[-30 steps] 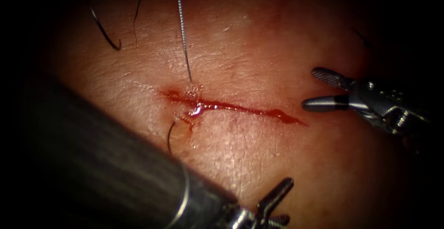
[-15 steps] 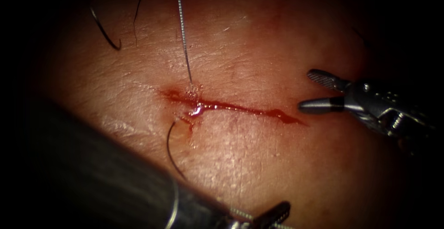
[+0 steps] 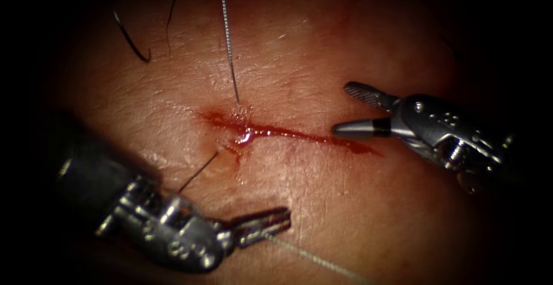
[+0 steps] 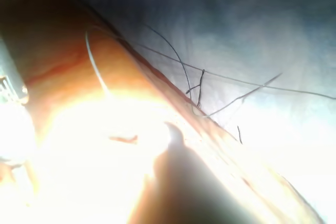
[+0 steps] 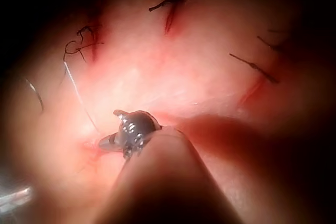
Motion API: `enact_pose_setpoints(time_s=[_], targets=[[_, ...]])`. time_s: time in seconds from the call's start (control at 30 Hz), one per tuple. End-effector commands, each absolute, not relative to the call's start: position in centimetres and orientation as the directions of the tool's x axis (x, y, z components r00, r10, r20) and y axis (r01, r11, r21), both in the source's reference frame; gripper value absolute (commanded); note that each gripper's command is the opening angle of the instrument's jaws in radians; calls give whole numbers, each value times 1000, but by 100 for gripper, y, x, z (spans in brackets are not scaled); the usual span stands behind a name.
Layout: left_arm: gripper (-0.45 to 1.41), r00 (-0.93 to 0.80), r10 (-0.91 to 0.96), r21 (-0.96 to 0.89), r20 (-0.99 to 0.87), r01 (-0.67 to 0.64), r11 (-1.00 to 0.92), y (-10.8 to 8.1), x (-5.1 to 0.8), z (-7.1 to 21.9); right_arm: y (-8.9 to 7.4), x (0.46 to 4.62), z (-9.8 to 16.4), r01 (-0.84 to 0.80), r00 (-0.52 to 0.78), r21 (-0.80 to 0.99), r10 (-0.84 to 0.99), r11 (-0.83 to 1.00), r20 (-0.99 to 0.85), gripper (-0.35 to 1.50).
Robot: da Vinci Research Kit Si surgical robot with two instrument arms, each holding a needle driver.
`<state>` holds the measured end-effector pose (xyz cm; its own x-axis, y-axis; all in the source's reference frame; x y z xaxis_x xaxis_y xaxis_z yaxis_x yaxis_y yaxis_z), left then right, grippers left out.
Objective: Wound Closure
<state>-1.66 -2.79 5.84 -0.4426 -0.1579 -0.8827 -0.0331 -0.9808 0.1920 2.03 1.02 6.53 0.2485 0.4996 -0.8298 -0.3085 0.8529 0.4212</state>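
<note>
tissue (image 3: 322,204) bearing thread (image 3: 229,43)

A pale blue-grey drape (image 4: 252,30) lies beyond the lit field, with darkness ringing the endoscope view.

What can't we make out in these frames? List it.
- Needle: cannot tell where it is, or whether it is in the tissue.
- Dark strand from the cut, endoscope view: its lower end passes behind the left tool, so its end is hidden.
- Thread held in the left tool's shut jaws: cut off by the picture's lower edge.
- Right tool: open, holding nothing.
</note>
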Motion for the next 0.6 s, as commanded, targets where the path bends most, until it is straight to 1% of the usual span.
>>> enact_pose_setpoints(time_s=[0.03,0.1,0.17,0.3,0.33,0.4,0.43,0.6], targets=[[-45,-402,-126,156,-907,-42,-987,-278,-154,597,97,233,663,-270,254,401,467,875,-847,125],[-45,-358,-105,127,-928,-39,-991,-273,-145,603,98,241,667,-268,236,391,453,881,-860,125],[-45,-225,-43,54,-974,-42,-998,-262,-132,612,96,261,674,-249,190,373,423,894,-886,127],[-45,-111,11,-6,-994,-48,-999,-255,-125,611,91,282,683,-238,185,364,410,900,-893,127],[-45,-65,29,-26,-997,-51,-998,-253,-124,608,87,293,687,-239,185,359,405,902,-895,127],[-45,-30,38,-36,-999,-54,-998,-251,-123,604,85,305,689,-243,186,355,402,903,-896,127],[-45,28,58,-60,-998,-60,-996,-248,-122,598,84,314,690,-247,181,352,400,903,-898,127],[-45,184,118,-135,-976,-83,-987,-231,-114,580,84,340,689,-262,160,346,394,901,-905,127]])
